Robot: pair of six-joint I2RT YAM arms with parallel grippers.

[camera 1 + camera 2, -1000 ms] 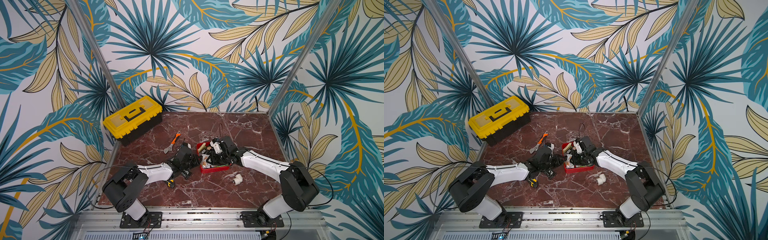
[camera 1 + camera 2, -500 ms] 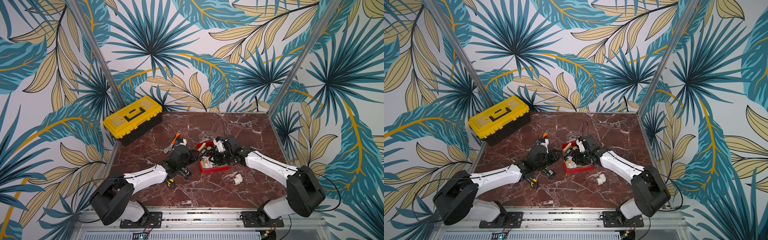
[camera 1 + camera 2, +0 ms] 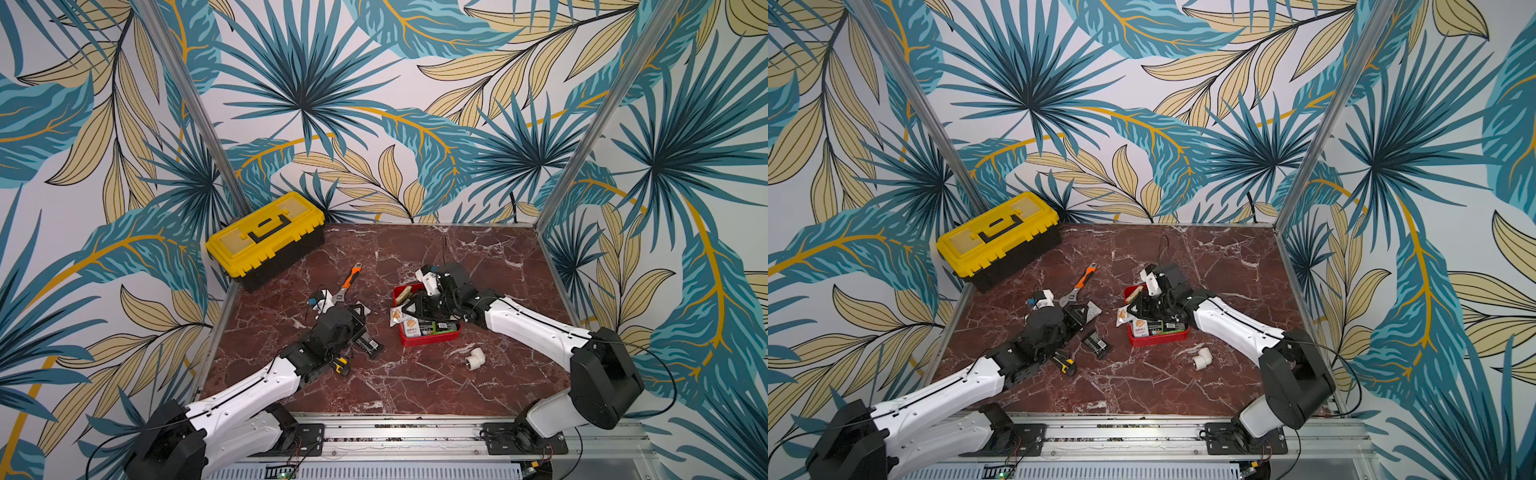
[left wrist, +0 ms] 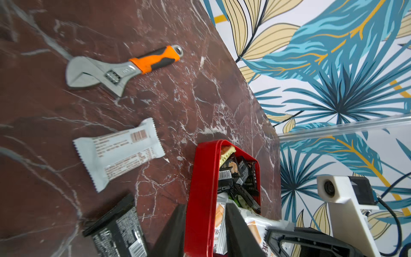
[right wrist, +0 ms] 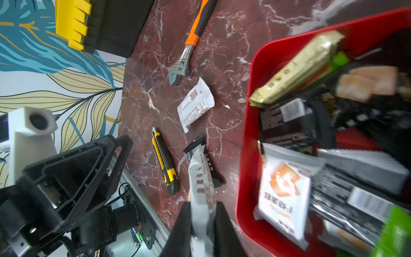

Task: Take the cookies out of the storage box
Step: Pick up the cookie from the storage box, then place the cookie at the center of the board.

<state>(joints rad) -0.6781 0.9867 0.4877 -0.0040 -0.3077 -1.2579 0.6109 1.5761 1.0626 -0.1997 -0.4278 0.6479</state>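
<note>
tabletop: dark red marble; it carries all the things.
left arm: it reaches from the near left toward the middle. The left jaws stand partly open and hold nothing. They are near the left wall of the storage box but apart from it. In the left wrist view this wall is seen through the gap.
right arm: it reaches from the near right over the storage box. The right jaws are closed on one white packet.
toolbox: yellow lid, closed, in the far left corner.
storage box: a red tray, flat on the tabletop, about the middle and a little to the right.
wrench: orange grip; it lies between the toolbox and the storage box.
utility knife: yellow and black, at the near left, partly under the left arm in both top views.
cookies: many packets lie inside the storage box, black, green, and white with orange print. A cream packet leans in its far left corner.
white packet: it hangs from the right jaws above the tabletop, just outside the left wall of the storage box.
loose white packet: flat on the tabletop, left of the storage box, near the wrench head.
black packet: flat on the tabletop, left of the storage box, nearer than the loose white packet.
pipe elbow: white, to the near right of the storage box, apart from it.
</note>
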